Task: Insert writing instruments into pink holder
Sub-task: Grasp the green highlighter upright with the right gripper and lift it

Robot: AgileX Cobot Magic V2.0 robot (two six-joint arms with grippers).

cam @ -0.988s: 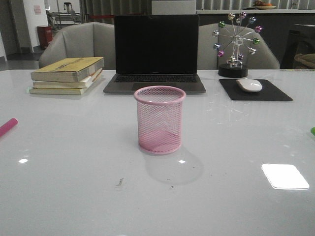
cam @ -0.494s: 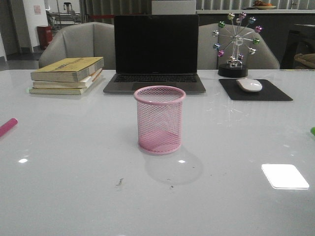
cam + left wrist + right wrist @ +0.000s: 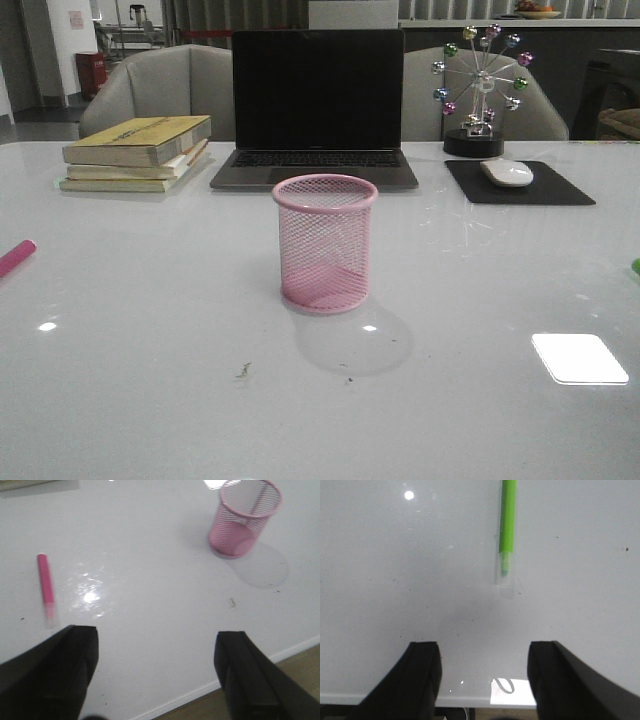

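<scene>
The pink holder (image 3: 325, 243) stands upright and empty in the middle of the white table; it also shows in the left wrist view (image 3: 245, 517). The magenta marker (image 3: 15, 257) lies flat at the table's left edge, seen whole in the left wrist view (image 3: 45, 582). Only a sliver of the lime green marker (image 3: 635, 266) shows at the right edge; the right wrist view shows it lying flat (image 3: 508, 525). My left gripper (image 3: 156, 675) hangs open above the table's near edge, well short of the magenta marker. My right gripper (image 3: 484, 680) is open too, short of the green marker. Neither gripper appears in the front view.
Behind the holder stand an open laptop (image 3: 317, 105), a stack of books (image 3: 138, 152) at the back left, and a mouse (image 3: 507, 172) on a black pad (image 3: 518, 184) with a ball ornament (image 3: 479, 90) at the back right. The table's near edge (image 3: 225, 684) lies under both grippers.
</scene>
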